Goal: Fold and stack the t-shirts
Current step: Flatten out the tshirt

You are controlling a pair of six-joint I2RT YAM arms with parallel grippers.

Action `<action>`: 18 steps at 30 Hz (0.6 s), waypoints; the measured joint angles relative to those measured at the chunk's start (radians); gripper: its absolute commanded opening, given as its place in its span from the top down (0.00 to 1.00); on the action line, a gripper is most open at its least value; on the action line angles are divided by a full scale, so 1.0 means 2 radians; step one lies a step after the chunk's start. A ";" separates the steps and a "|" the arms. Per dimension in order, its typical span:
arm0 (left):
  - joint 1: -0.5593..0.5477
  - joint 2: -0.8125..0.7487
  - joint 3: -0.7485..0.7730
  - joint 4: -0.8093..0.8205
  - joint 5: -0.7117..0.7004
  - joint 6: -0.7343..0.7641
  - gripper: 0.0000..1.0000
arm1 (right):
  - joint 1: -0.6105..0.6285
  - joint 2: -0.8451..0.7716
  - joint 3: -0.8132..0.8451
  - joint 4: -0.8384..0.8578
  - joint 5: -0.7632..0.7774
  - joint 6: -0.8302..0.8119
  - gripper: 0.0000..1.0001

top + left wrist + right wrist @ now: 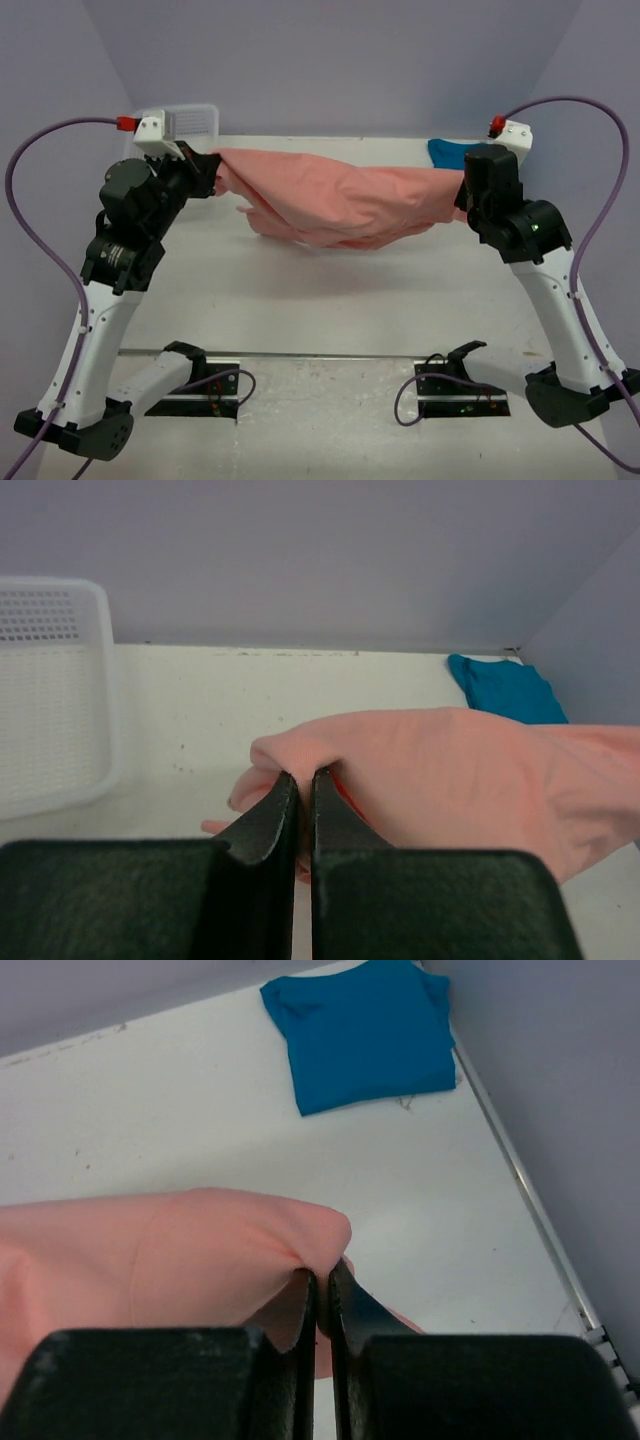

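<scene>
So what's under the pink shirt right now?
Only the table shows below the pink shirt; the patch straight beneath its cloth is hidden. The teal shirt lies apart, by the far right edge.

No readable text, label, brand or number shows anywhere.

Stretched pink shirt (pixel 340 205) bars midway; near table (pixel 330 300) free.

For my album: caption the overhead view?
Left gripper and right gripper hold the salmon-pink t-shirt stretched between them.
</scene>
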 measured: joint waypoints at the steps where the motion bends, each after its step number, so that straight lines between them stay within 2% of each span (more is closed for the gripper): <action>1: 0.000 -0.006 0.000 -0.002 -0.001 0.000 1.00 | -0.001 -0.006 0.004 -0.001 0.007 -0.001 1.00; 9: 0.000 -0.046 0.000 -0.048 -0.018 0.010 1.00 | -0.004 -0.040 0.052 -0.010 0.080 -0.014 1.00; 18: -0.001 -0.096 0.008 -0.097 -0.013 0.013 1.00 | -0.005 -0.074 0.075 -0.010 0.099 -0.027 1.00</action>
